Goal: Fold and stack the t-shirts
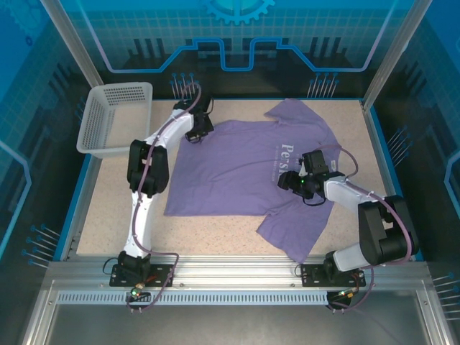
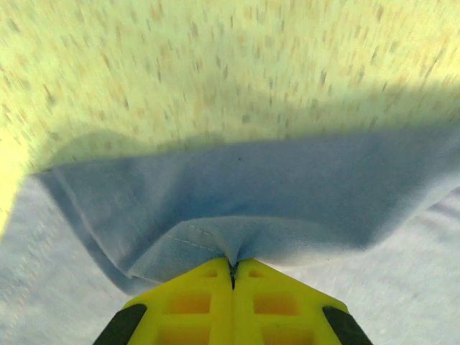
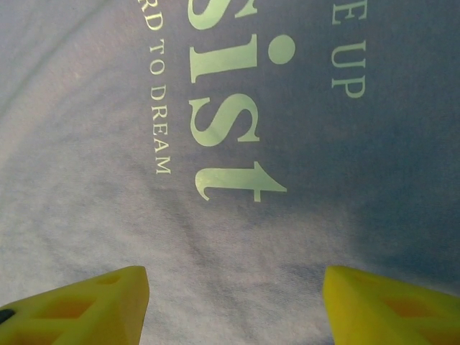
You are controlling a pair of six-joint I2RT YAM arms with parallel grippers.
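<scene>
The bench (image 1: 108, 215) is a speckled beige surface with a blue rim, closed in by blue-lit panels, with a metal frame along its near edge. A pale mesh basket (image 1: 115, 118) stands tilted at the far left corner. The t-shirt (image 1: 230, 169) lies spread flat across the middle and right of the bench, its hem to the left and its sleeves to the far right and near right.

The left arm (image 1: 147, 169) reaches far over the bench to the shirt's far left corner. The left fingers (image 2: 194, 302) are pressed together on a pinched fold of the purple cloth, which rises off the bench there. The right arm (image 1: 345, 192) bends in from the right and points down at the chest. The right fingers (image 3: 86, 302) stand wide apart over the white lettering (image 3: 223, 108), holding nothing.
</scene>
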